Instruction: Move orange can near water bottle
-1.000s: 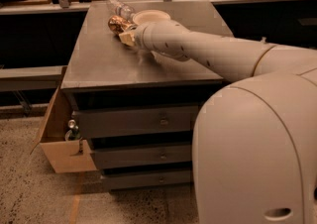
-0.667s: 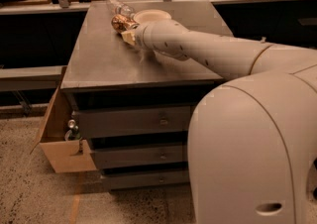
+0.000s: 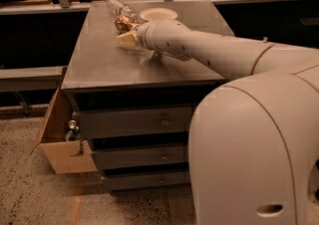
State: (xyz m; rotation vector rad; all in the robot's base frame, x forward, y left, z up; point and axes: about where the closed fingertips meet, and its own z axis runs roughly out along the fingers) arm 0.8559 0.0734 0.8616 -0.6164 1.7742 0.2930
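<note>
Camera view: end effector point(image 3: 127, 40) beside orange can point(image 3: 125, 22).

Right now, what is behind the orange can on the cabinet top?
The water bottle lies just behind the orange can, toward the far edge; contact is unclear. The claw sits at the can's near side, hiding its front.

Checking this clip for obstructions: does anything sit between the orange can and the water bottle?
Nothing visible does. The orange can lies right next to the water bottle, with the tool at the can's near side.
</note>
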